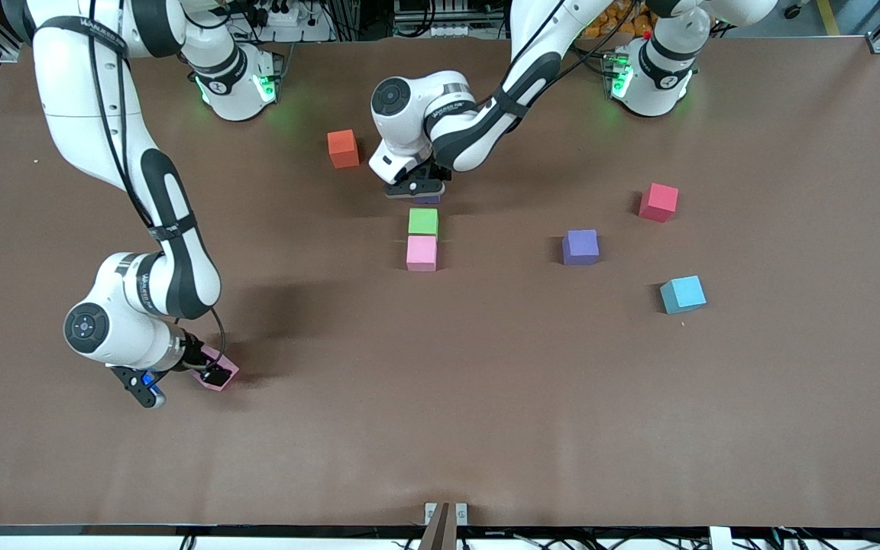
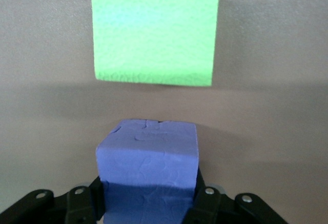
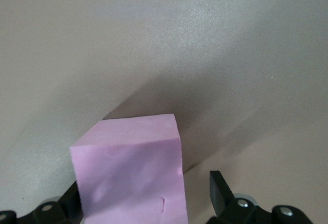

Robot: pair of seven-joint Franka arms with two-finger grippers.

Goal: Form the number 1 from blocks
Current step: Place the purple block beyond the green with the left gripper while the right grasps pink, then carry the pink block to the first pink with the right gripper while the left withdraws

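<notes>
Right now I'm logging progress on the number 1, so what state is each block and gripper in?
Left gripper: shut on purple foam cube, beside the green one.
Right gripper: open around pink foam cube, on the table.
Green foam cube: placed, touching second pink cube.
Second pink cube: placed, nearer the camera.
Second purple cube: loose, untouched.

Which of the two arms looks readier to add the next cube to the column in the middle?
The left. Its gripper is shut on a purple cube right beside the green cube that heads the column. The right gripper is open around a pink cube toward its own end of the table.
</notes>
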